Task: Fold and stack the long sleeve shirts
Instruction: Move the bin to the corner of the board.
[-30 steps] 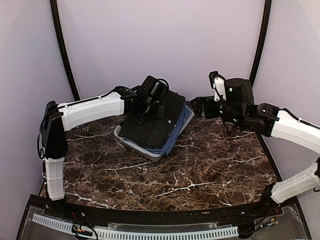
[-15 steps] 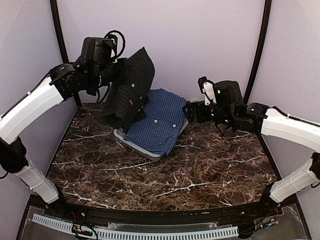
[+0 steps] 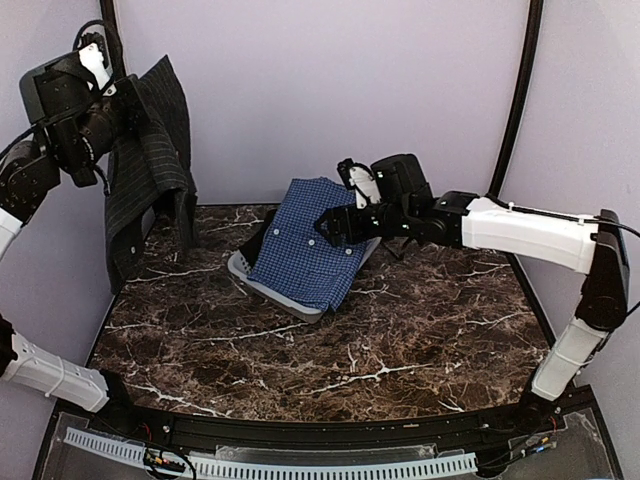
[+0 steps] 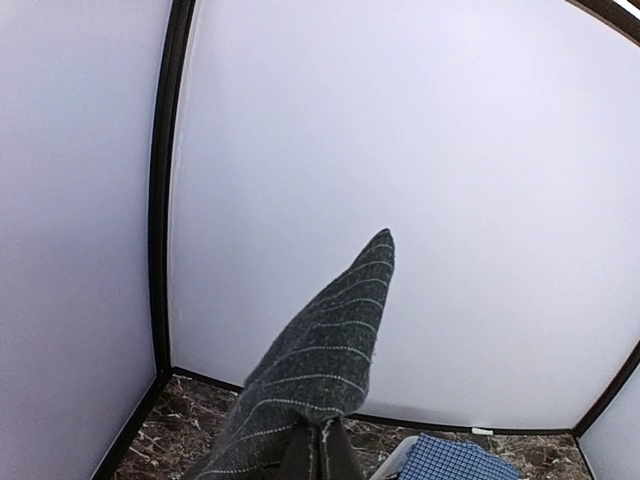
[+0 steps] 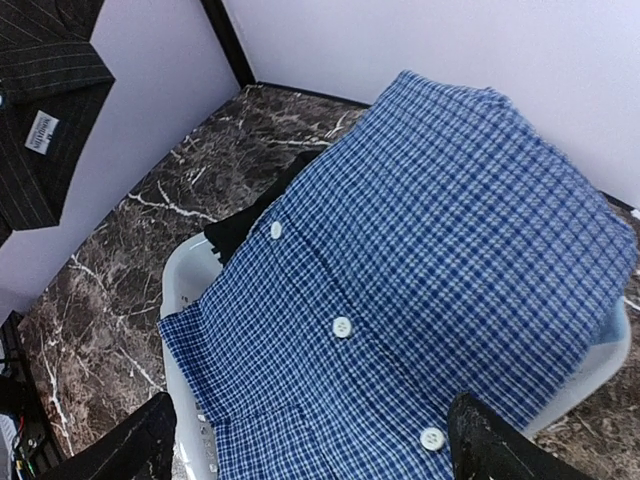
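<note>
The black pinstriped long sleeve shirt [image 3: 148, 170] hangs in the air at the far left, above the table's back left corner. My left gripper [image 3: 122, 112] is shut on its upper part. In the left wrist view the striped cloth [image 4: 320, 360] rises from the closed fingers [image 4: 322, 458]. The blue-and-white check shirt [image 3: 312, 245] lies over the white basket [image 3: 243, 277], buttons up. My right gripper [image 3: 332, 226] hovers just over it, open. Its fingers [image 5: 130, 450] stand wide on either side of the button strip of the check shirt [image 5: 430, 270], holding nothing.
The white basket [image 5: 185, 285] sits tilted at the back middle of the dark marble table [image 3: 400, 340]. A dark bit of cloth [image 5: 240, 225] shows under the check shirt. Light walls and black corner posts [image 3: 520, 90] close in the back and sides.
My left arm has lifted the black shirt off the basket, up and to the far left. My right arm has reached left over the uncovered check shirt.
</note>
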Motion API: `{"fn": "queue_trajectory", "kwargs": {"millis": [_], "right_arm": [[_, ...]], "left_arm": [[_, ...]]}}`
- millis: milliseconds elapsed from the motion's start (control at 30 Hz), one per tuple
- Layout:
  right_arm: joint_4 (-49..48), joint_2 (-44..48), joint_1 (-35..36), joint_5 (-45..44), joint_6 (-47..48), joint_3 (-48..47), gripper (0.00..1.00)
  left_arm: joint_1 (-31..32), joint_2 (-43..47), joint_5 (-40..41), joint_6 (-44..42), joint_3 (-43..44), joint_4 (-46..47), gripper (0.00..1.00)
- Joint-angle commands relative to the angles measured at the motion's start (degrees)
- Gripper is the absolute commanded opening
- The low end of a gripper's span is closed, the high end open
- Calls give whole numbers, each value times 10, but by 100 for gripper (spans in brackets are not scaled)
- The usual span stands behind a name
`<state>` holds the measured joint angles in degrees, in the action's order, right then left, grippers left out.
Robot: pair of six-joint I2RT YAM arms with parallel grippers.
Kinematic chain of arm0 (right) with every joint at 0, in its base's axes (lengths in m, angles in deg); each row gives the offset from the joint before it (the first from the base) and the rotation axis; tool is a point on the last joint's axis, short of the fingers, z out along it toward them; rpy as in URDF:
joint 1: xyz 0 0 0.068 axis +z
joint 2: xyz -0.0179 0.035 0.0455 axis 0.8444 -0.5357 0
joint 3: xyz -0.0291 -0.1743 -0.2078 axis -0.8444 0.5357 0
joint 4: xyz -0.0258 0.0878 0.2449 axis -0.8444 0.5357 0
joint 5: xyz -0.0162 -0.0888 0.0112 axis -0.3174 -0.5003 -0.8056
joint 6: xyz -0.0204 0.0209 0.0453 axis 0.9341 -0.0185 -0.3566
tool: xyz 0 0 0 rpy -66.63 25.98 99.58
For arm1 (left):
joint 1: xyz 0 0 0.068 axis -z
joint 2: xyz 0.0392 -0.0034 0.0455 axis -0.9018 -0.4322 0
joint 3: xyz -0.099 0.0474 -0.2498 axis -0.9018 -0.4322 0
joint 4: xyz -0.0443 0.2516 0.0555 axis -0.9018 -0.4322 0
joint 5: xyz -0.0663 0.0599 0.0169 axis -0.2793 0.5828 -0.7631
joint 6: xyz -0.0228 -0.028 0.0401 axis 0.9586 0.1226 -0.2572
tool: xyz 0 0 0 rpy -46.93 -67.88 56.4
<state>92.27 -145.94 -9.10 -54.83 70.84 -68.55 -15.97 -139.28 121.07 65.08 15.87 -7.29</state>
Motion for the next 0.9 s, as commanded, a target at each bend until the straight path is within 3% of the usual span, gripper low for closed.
{"fn": "queue_trajectory", "kwargs": {"millis": [0, 200, 367, 600, 867], "right_arm": [[-13, -64, 18, 80, -15, -61, 89], [-24, -159, 28, 150, -53, -131, 81], [-20, -220, 28, 170, -76, -163, 76], [-24, -288, -10, 164, -108, -186, 74], [-38, -309, -85, 142, -151, -134, 71]], "left_arm": [[0, 16, 45, -26, -34, 35, 0], [-8, 22, 78, 48, -118, -15, 0], [-59, 35, -1, 175, -201, -93, 0], [-97, 41, -67, 233, -298, -90, 0], [-127, 23, -119, 257, -361, -81, 0]]}}
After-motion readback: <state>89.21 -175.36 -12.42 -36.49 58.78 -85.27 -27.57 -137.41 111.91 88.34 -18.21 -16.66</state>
